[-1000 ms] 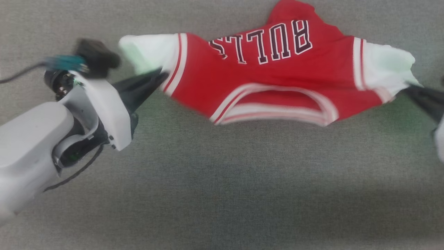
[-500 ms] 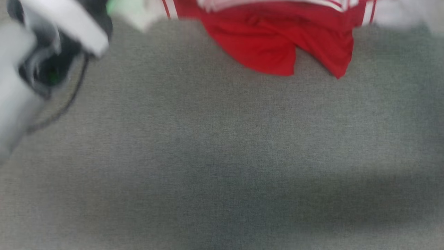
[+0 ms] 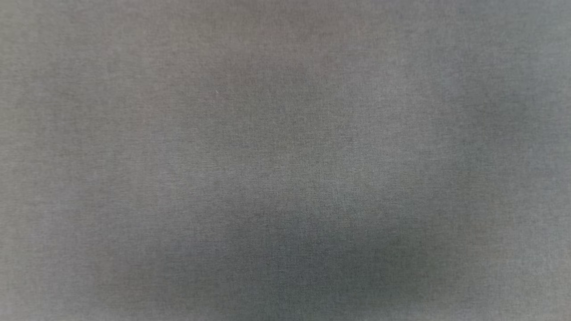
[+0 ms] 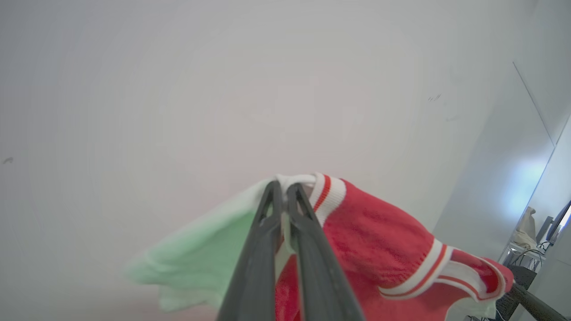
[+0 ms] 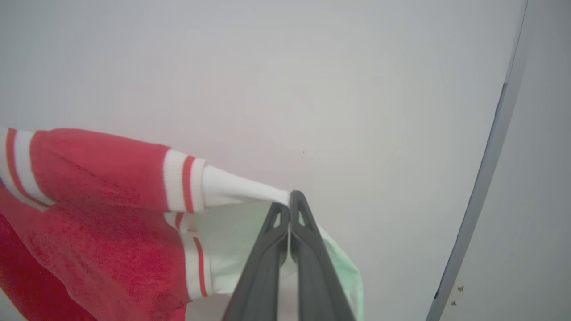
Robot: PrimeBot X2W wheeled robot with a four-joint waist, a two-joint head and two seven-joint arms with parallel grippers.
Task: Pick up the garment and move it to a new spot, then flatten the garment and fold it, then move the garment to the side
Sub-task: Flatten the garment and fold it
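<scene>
The red garment [image 4: 379, 240], edged with white-and-red striped trim, hangs stretched in front of the pale wall [image 4: 178, 89]. The left gripper [image 4: 284, 187] is clamped on one white corner and the right gripper [image 5: 290, 198] on the other.

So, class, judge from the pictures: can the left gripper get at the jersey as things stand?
Yes, it seems so: the left gripper is shut on the jersey at its pale edge, with nothing between them. The right gripper is shut on the other end.
</scene>
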